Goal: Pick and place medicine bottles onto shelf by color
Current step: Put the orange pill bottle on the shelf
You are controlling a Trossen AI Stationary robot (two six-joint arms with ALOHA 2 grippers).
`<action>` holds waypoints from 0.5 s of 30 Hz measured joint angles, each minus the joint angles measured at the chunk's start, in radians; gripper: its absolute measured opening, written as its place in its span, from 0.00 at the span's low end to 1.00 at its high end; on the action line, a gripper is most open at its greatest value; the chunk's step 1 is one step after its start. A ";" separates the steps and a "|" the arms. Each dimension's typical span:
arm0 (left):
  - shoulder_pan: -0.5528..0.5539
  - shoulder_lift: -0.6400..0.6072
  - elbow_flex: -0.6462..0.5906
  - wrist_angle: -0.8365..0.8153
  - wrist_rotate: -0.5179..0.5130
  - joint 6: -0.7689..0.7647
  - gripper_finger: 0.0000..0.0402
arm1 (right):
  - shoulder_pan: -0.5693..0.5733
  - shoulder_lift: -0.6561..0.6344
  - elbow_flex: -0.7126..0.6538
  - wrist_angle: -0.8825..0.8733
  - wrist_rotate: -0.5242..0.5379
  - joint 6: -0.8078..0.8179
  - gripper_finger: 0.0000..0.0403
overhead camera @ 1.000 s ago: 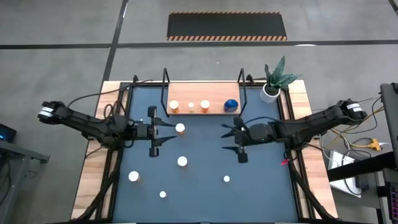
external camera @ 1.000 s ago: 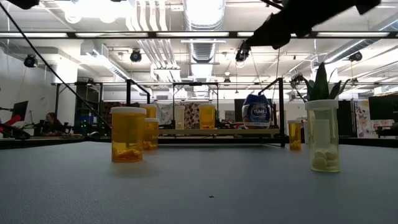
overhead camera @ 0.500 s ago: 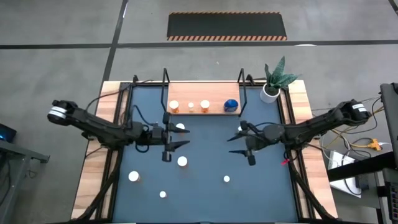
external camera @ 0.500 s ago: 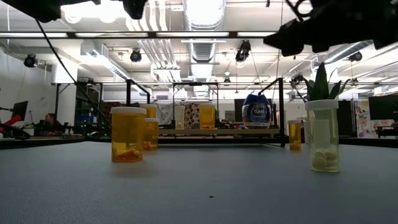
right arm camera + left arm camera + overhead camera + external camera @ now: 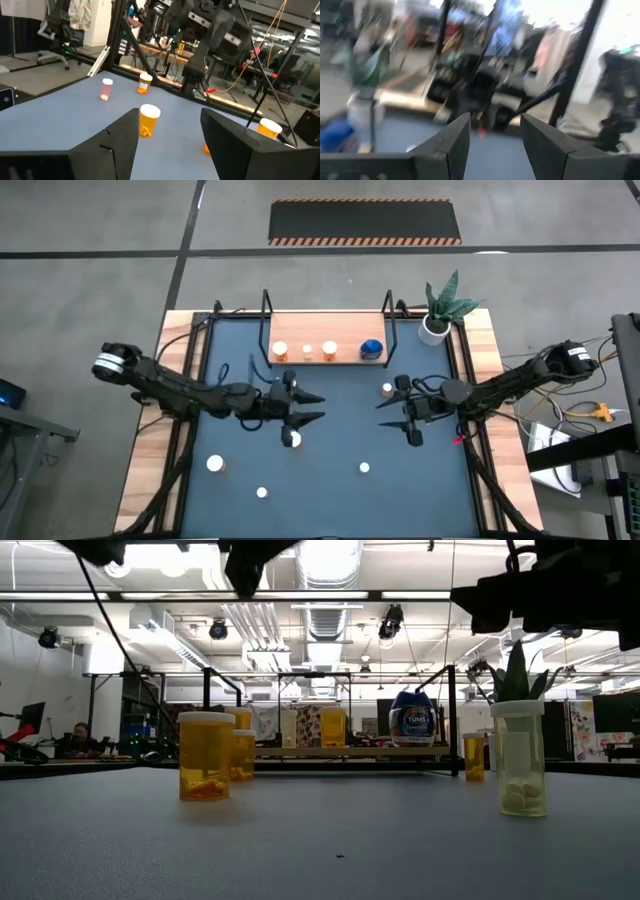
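Both grippers hang open and empty, so the left gripper (image 5: 306, 407) should descend squarely over the white-capped bottle (image 5: 293, 439) just beside it on the mat, well short of the shelf (image 5: 345, 326).

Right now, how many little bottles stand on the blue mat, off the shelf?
5 bottles: one right of centre, one at the centre, three toward the near edge. The left arm may hide another.

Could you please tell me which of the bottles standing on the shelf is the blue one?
It is the round blue bottle at the wooden shelf's end nearest the potted plant; the three other bottles there show white caps.
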 joint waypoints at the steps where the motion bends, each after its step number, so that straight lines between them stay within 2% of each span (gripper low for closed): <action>1: 0.000 -0.003 0.023 -0.094 -0.034 -0.040 0.39 | 0.000 0.000 -0.001 -0.001 0.002 0.005 0.50; 5: 0.001 -0.005 0.155 -0.556 -0.148 -0.192 0.39 | 0.000 0.000 0.008 -0.008 0.003 0.015 0.50; 10: 0.000 0.052 0.344 -1.082 -0.151 -0.348 0.39 | 0.000 -0.006 0.012 -0.020 0.000 0.014 0.50; 13: 0.005 0.099 0.416 -1.304 -0.160 -0.449 0.39 | 0.000 -0.013 0.012 -0.025 0.000 0.014 0.50; 15: 0.011 0.126 0.439 -1.380 -0.173 -0.520 0.39 | 0.000 -0.020 0.012 -0.034 0.001 0.015 0.50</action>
